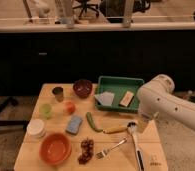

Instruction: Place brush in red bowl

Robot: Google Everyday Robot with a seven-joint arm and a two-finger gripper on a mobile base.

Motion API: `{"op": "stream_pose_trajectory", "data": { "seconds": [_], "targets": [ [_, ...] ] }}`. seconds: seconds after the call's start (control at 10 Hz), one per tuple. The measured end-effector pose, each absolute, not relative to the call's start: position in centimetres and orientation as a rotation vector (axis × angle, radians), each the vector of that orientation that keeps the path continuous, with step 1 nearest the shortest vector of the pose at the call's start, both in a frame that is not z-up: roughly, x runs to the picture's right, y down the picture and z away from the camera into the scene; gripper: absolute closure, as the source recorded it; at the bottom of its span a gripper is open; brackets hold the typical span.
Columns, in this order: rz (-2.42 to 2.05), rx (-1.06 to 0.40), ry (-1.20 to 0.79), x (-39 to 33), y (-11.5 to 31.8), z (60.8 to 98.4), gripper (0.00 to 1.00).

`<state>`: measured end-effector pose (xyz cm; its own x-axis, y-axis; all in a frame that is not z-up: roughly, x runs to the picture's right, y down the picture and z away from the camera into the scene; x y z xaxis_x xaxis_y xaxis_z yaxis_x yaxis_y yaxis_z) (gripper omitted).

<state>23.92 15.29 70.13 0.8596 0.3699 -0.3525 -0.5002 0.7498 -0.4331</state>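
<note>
Nothing legible anywhere. A faint dark mark (153, 163) on the counter (116, 159) corner at 5 o'clock is too blurred to read. The hand (140, 123), at 4 o'clock by the brush (136, 145) head, shows no lettering.

You've got the pincer (142, 121) at the right side of the tabletop (118, 163), by the brush (136, 146) head. Fork (111, 147) and a dark clump (86, 149) lie low between it and the red bowl (55, 148); the air above them is open.

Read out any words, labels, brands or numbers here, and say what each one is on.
No text is legible.
Small mark on the table, near right corner: too blurred to read.
The brush, red bowl and green tray show no lettering.
The gripper, at the end of the white arm beside the brush head, shows none either.
</note>
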Motion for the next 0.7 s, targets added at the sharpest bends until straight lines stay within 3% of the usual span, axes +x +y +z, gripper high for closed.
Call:
{"op": "stream_pose_trajectory", "data": {
  "seconds": [0.5,0.7],
  "targets": [
    [0.669,-0.619,0.122,23.1,18.5,71.6,0.2],
    [0.741,-0.637,0.163,23.6,19.8,71.5,0.2]
  ]
}}
